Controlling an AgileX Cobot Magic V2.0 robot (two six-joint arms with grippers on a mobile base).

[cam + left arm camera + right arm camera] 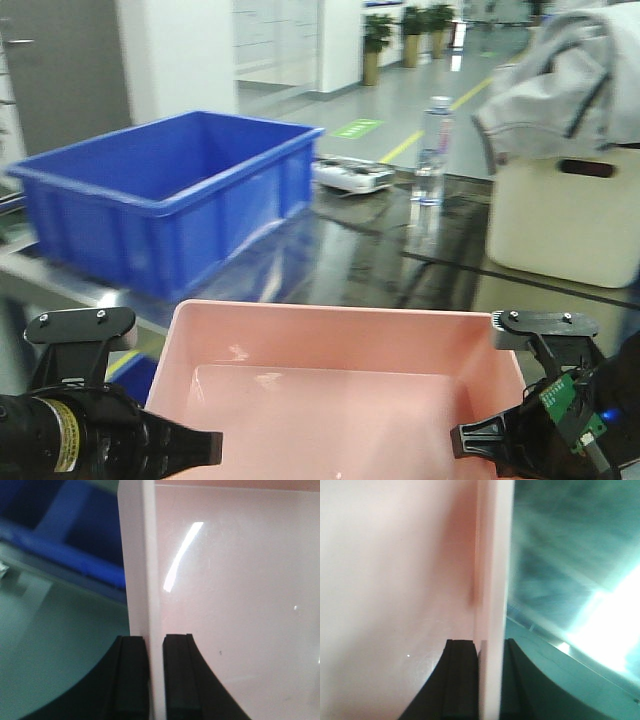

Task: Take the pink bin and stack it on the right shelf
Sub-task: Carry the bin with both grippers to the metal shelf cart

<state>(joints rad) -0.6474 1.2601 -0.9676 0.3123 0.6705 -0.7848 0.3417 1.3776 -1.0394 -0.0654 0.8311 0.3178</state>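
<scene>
Closest to me, the left tool [154, 650] is clamped on the left wall of the pink bin [340, 400]. One black finger sits inside the tub and the other outside, both pressed flat against the plastic. The right tool [491, 647] grips the opposite wall the same way, with the thin rim pinched between its two pads. The bin hangs between the two tools with its open side up and its pale floor bare and glossy. I cannot tell whether its underside is resting on anything.

Just beyond the bin's far rim, ahead of both tools, lies the right shelf [400, 250]. Its dark, mirror-like grey metal top is crossed by black tape lines. The bin is not set down on it.

Ahead of the left tool, a large blue crate [170, 190] stands upright on the shelf top, and its side reflects in the metal. Ahead of the right tool is a taller cream bin [565, 225] with a slot handle. A grey jacket [560, 90] is draped over its top.

Between those two and further back, a clear water bottle [432, 150] stands upright. A small white device [352, 175] lies just to its left, near the crate's far corner.

Beyond the shelf, the hall floor runs off to a row of potted plants [378, 40].
</scene>
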